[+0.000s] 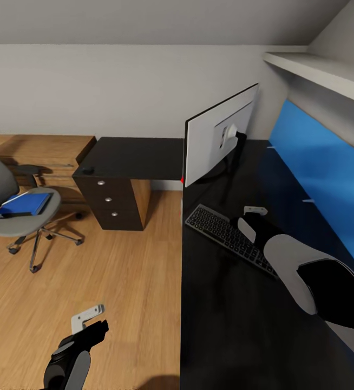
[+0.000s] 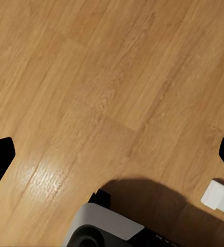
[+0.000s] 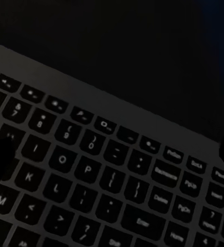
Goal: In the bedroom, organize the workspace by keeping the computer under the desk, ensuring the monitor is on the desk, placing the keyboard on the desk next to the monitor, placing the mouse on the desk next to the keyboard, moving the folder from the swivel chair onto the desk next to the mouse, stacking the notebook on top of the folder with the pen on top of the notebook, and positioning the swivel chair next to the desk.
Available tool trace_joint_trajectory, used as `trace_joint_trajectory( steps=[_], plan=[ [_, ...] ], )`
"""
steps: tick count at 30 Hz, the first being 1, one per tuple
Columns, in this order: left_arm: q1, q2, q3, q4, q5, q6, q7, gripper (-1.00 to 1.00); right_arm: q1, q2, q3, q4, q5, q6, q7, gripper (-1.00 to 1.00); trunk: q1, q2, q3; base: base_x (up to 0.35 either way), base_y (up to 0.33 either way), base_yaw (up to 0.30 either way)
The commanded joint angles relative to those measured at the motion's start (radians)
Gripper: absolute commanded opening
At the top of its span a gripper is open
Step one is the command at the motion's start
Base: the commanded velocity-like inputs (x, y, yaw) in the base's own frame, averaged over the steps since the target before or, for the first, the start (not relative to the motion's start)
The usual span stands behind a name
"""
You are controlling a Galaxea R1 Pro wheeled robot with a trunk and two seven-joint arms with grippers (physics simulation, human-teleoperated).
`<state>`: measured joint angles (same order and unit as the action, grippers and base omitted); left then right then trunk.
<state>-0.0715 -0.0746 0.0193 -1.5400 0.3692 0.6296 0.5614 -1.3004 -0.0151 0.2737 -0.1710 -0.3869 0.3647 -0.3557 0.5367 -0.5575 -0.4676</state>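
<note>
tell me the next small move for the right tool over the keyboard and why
Probably lift the right tool straight up off the keyboard. The keyboard already lies flat on the desk beside the monitor and the tool looks open above it, while the folder sits on the swivel chair, so that job comes next.

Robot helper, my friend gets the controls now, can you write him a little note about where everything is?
Left gripper hangs open over the floor, holding nothing. Right gripper hovers open over the keyboard, holding nothing.
Done: monitor and keyboard on the desk, side by side.
Left: blue folder lies on the swivel chair, away from the desk. A small dark thing, maybe the mouse, sits on the far wing.
</note>
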Motion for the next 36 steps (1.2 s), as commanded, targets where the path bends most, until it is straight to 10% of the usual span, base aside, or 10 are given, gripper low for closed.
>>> trace_joint_trajectory(
  steps=[1, 36],
  plan=[
    [-0.001, -0.001, 0.001, -0.002, 0.011, 0.002, 0.008, 1.0, 0.0, -0.001, 0.009, -0.002, -0.009, 0.007, -0.005, 1.0, 0.0, -0.001, -0.003, 0.0, 0.0, 0.0],
    [-0.001, -0.001, 0.001, -0.002, 0.011, 0.002, 0.008, 1.0, 0.0, 0.0, 0.009, -0.002, -0.01, 0.008, -0.005, 1.0, 0.0, -0.001, -0.013, 0.0, 0.0, 0.0]
  ],
)
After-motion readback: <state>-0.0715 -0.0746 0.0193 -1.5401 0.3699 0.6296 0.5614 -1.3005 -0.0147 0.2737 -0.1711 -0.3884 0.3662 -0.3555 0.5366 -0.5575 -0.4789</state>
